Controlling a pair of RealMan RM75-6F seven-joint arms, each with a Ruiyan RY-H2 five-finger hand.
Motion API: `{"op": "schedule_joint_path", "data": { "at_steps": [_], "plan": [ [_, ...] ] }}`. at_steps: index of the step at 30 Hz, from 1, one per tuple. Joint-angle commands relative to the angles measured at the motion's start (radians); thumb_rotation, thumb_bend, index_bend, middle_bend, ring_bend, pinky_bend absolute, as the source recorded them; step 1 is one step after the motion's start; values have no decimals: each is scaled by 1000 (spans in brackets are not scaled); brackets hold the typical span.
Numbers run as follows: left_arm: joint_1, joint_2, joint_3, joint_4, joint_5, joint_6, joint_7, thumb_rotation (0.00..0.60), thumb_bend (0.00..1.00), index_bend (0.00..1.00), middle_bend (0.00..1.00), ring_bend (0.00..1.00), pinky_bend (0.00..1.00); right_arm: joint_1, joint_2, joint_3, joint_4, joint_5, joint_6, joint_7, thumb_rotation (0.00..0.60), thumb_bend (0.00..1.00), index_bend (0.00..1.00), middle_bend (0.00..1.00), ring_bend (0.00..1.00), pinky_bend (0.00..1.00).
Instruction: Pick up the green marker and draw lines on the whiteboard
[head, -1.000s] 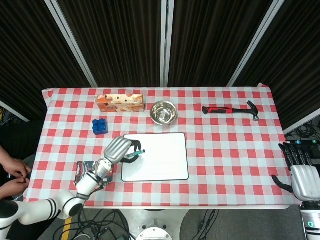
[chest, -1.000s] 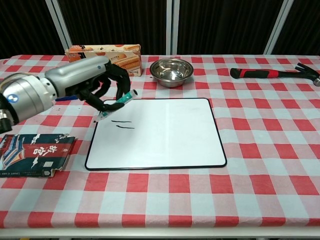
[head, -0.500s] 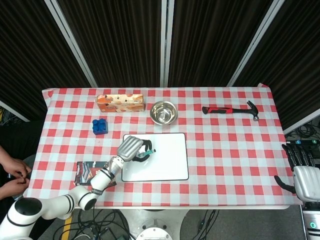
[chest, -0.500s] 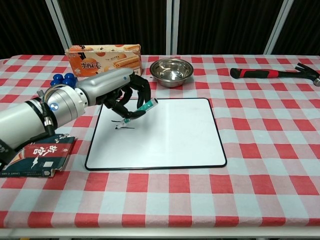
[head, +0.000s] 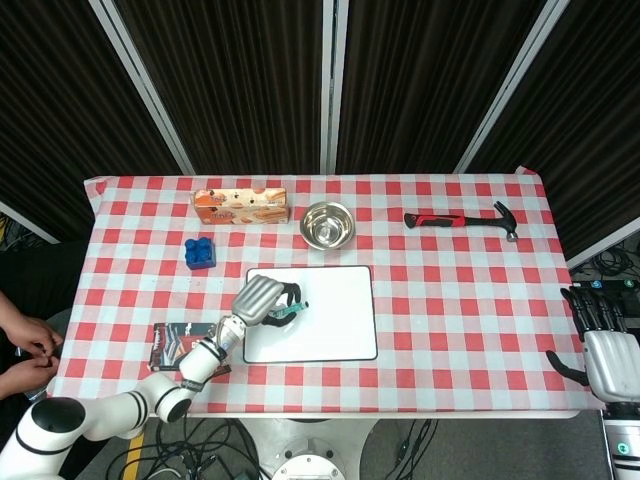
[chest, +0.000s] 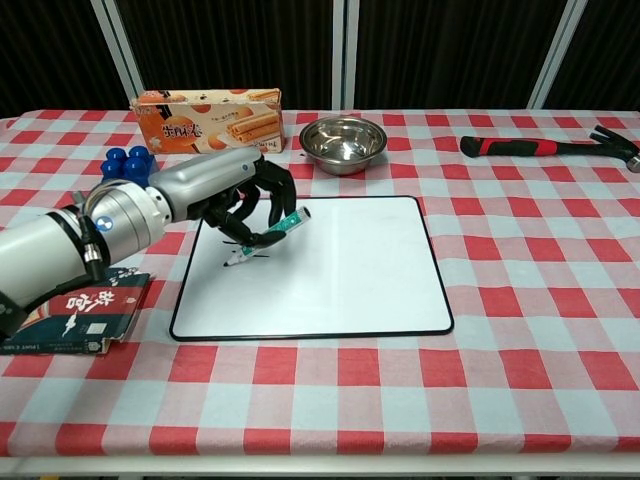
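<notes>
My left hand (chest: 240, 195) (head: 262, 299) holds the green marker (chest: 268, 236) (head: 289, 313), fingers curled around its barrel. The marker slants down to the left, and its tip sits on or just above the whiteboard (chest: 330, 270) (head: 330, 320) near the upper left part. Short dark lines on the board lie mostly hidden behind the marker and hand. My right hand (head: 603, 345) shows only in the head view, at the far right edge beside the table, fingers spread and holding nothing.
A steel bowl (chest: 343, 131) and an orange biscuit box (chest: 208, 115) stand behind the board. A blue block (chest: 127, 163) sits far left, a dark book (chest: 65, 312) at front left. A red-handled hammer (chest: 545, 146) lies at back right.
The left hand carried the marker rightward over the board, then drew back slightly and lowered, so the tip now sits by the drawn lines. The right hand stayed put.
</notes>
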Motion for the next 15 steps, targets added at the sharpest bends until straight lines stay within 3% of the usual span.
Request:
{"op": "schedule_joint_path", "data": {
  "at_steps": [1,15],
  "plan": [
    [-7,-11,-4,11,-1,-8,-7,600,456,546,586,737,963,-2,1,0,0,2,1,0,600,135,0,71,0,0],
    [-68,-94,-39,49,-2,-44,-10,600,456,546,587,737,963,-14,11,0,26,19,0,35,600,135,0,71,0,0]
  ]
}}
